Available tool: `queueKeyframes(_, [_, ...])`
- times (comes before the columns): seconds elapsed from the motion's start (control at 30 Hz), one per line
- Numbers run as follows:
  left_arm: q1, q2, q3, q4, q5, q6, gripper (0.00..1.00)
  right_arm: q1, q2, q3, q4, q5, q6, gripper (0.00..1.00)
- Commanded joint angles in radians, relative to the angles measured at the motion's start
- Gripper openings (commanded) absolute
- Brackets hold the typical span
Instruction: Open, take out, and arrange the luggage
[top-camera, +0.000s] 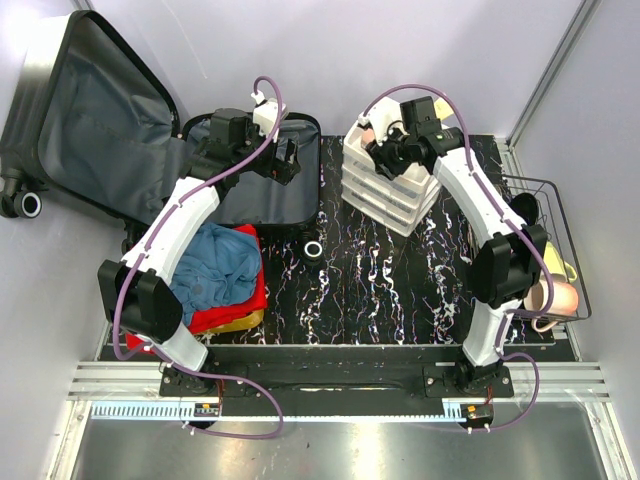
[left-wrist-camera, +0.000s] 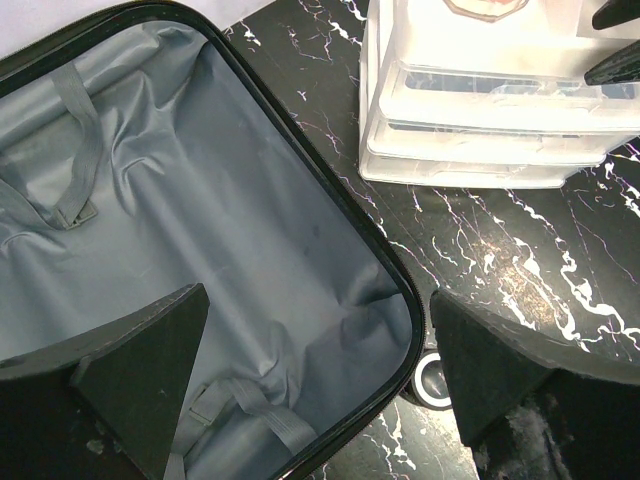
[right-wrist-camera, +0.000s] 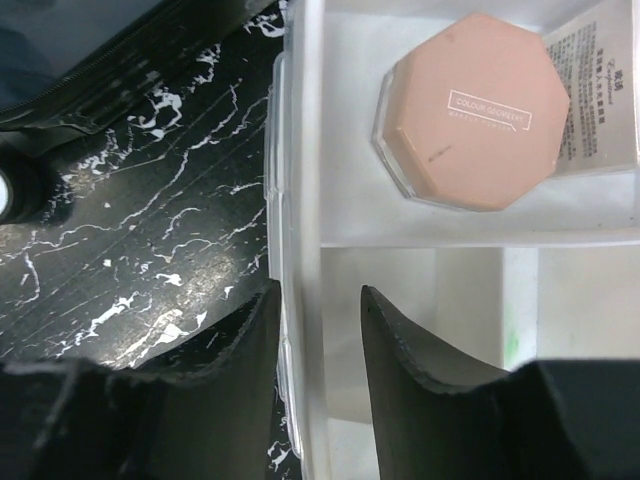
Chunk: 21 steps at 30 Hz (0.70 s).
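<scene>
Hovering over the black hard-shell suitcase (top-camera: 105, 110), which lies unzipped at the far-left corner of the black marbled table (top-camera: 380, 280), the left gripper (left-wrist-camera: 320, 300) stands fully spread and holds nothing. The suitcase's grey-lined lower shell sits directly beneath, well apart from the right gripper (right-wrist-camera: 318, 292), whose half-open jaws straddle a wall of the white plastic drawer organizer (top-camera: 390, 185), not visibly pinching it.

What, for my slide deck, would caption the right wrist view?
Right gripper straddling a wall of the white organizer, near a pink octagonal compact.
</scene>
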<state>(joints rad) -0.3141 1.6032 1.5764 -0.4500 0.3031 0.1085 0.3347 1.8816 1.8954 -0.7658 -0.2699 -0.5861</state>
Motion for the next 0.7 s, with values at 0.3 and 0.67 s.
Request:
queueKeyframes(0.3, [0.007, -0.038, 0.008, 0.034, 0.011, 0.011, 0.99, -0.057, 0.103, 0.116, 0.063, 0.175, 0.104, 0.14])
queueKeyframes(0.67, [0.009, -0.042, -0.010, 0.051, -0.009, -0.001, 0.99, -0.218, 0.269, 0.378, 0.125, 0.160, 0.170, 0.00])
